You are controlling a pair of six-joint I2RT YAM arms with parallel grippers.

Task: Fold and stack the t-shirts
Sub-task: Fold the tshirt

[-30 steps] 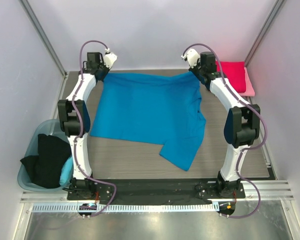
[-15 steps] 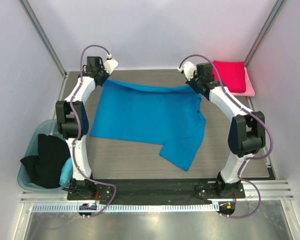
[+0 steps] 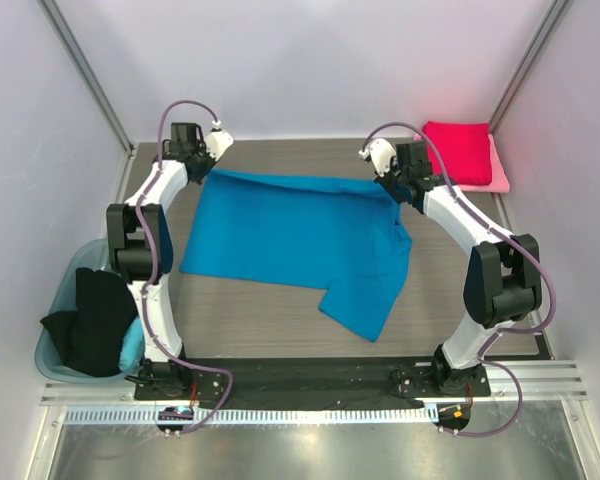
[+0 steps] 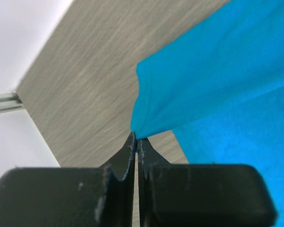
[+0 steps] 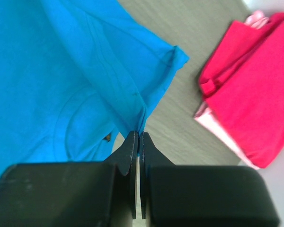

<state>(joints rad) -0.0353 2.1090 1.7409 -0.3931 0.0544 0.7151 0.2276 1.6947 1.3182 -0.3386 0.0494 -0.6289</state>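
- No text, label, brand, number or sign can be read in any view.
- On the blue t-shirt, a small dark mark is seen by the collar seam in the right wrist view. It is too small and blurred to be read as lettering or a tag.

The left arm and the right arm share one build: white shells on the long links, bulky black housings at the joints. A mauve cable loops off each wrist and trails along the links to a black base. The left gripper and right gripper have matte black fingers, broad blocks tapering to thin, lightly scuffed wedge tips
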